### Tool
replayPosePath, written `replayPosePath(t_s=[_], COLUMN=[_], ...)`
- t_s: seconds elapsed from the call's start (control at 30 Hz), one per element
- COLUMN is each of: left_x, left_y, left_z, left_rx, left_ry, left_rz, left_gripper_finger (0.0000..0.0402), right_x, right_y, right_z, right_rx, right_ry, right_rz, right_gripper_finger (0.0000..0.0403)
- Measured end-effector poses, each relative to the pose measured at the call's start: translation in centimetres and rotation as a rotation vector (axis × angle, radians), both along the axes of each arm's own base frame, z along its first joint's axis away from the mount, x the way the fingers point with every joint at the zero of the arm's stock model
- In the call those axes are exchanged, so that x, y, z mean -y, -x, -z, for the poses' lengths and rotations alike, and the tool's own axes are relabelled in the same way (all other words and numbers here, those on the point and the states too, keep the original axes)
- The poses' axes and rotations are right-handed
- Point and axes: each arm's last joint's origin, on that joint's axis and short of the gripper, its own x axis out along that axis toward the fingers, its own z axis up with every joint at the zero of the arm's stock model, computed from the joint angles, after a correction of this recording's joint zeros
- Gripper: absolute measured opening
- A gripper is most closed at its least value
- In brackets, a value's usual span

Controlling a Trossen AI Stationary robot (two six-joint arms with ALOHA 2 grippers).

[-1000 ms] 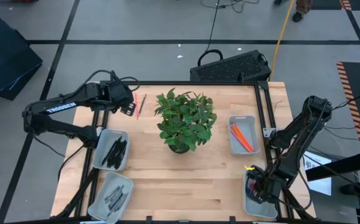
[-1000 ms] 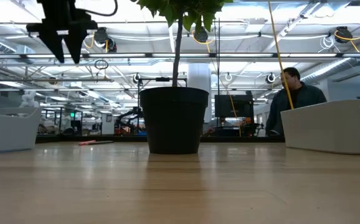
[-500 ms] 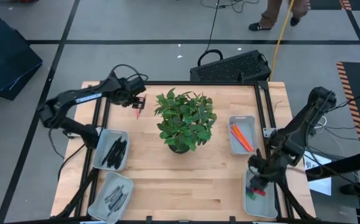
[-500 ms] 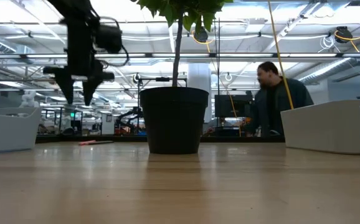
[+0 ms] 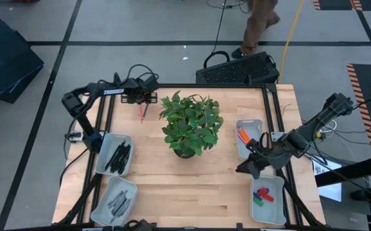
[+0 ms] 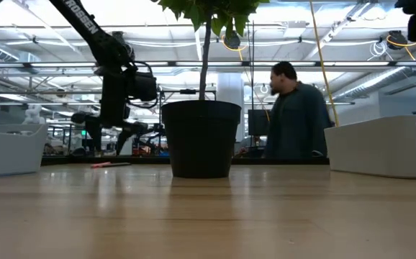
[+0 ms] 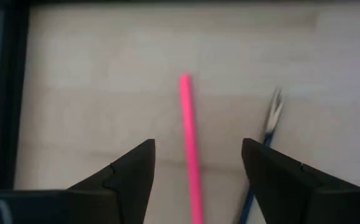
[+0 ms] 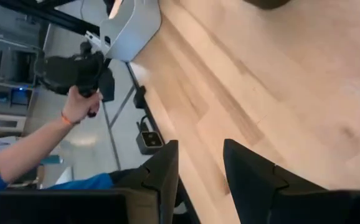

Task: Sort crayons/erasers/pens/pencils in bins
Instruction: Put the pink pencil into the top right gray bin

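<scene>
A pink-red pencil [image 5: 142, 113] lies flat on the table at the far left, also seen as a pink stick [image 7: 190, 137] in the left wrist view and low on the wood [image 6: 109, 165] in the low view. My left gripper [image 5: 144, 101] hovers above it, open, one finger on either side [image 7: 195, 155], clear of the table [image 6: 109, 138]. My right gripper [image 5: 245, 168] hangs open over the wood [image 8: 200, 168] between the two right bins, holding nothing. Orange pencils lie in the far right bin [image 5: 248, 146]; green and red erasers lie in the near right bin [image 5: 269, 206].
A potted plant [image 5: 189, 125] stands mid-table, its dark pot [image 6: 201, 137] right of the pink pencil. Two left bins [image 5: 103, 163] [image 5: 102, 212] hold dark sticks. A thin blue stick [image 7: 268, 124] lies beside the pencil. A person [image 6: 294, 115] walks behind the table.
My left gripper has gone toward the table's far edge and the plant and come down over the pink-red pencil. My right gripper has risen out of the near right bin and moved toward the far edge and a little left. The person behind has walked left.
</scene>
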Motion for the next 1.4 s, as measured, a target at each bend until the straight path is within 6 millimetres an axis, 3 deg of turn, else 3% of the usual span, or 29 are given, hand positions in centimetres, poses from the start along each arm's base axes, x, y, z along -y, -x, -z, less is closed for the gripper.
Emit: replayPosePath(t_s=[0.23, 0.5, 0.77, 0.9, 1.03, 1.2, 1.4], left_x=[1.2, 5.8, 9.2, 9.2, 8.8, 8.5, 8.1], left_y=[-0.5, -0.6, 3.1, 2.6, 2.3, 2.8, 2.3], left_z=[-0.4, -2.5, 0.9, 1.7, 2.3, 3.4, 4.6], left_rx=[-0.027, -0.013, 0.200, 0.300, 0.257, 0.208, 0.180], left_ry=[-0.032, -0.189, -0.278, -0.367, -0.393, -0.365, -0.348], left_rz=[0.014, -0.047, -0.116, -0.004, -0.006, -0.082, -0.029], left_gripper_finger=[0.0169, 0.0137, 0.0152, 0.0184, 0.0209, 0.0213, 0.0214], right_x=[0.5, 1.0, 1.1, 1.2, 1.3, 1.2, 1.0], right_y=[-0.4, -0.6, -0.4, -0.4, -0.6, -0.8, -1.2], right_z=[0.1, 0.2, 0.5, 0.6, 0.5, 0.2, 0.1], right_rx=[0.001, -0.011, -0.049, -0.054, -0.050, -0.018, 0.010], right_ry=[0.023, 0.033, 0.033, 0.037, 0.033, 0.008, -0.009], right_rz=[0.022, 0.049, 0.063, 0.066, 0.079, 0.082, 0.081], right_gripper_finger=[0.0118, 0.0118, 0.0118, 0.0118, 0.0118, 0.0118, 0.0118])
